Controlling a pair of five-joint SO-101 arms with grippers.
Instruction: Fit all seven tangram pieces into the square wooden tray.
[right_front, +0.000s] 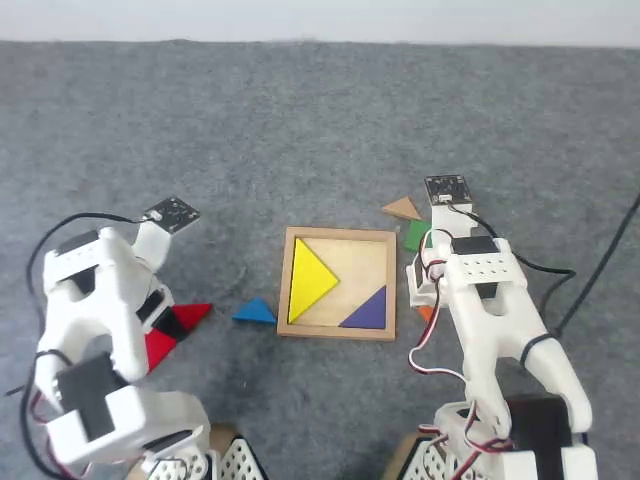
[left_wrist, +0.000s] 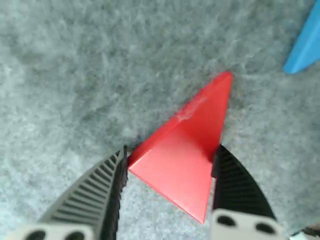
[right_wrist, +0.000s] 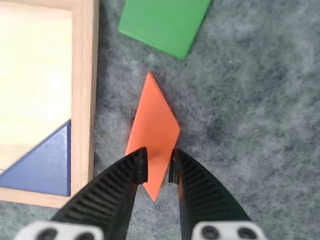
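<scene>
The left tool (left_wrist: 170, 160) pinches a red triangle (left_wrist: 187, 150) by two of its edges on the grey counter (right_front: 300, 130), left of the square wooden tray (right_front: 338, 235). The right tool (right_wrist: 157, 165) is closed on the narrow end of an orange parallelogram (right_wrist: 152, 125) just beside the tray's right rim. The tray holds a large yellow triangle (right_front: 308, 281) against its left wall and a purple triangle (right_front: 367, 311) in its near right corner; a blue triangle (right_front: 255, 312), a green piece (right_front: 417, 234) and a tan triangle (right_front: 402, 208) lie outside it.
</scene>
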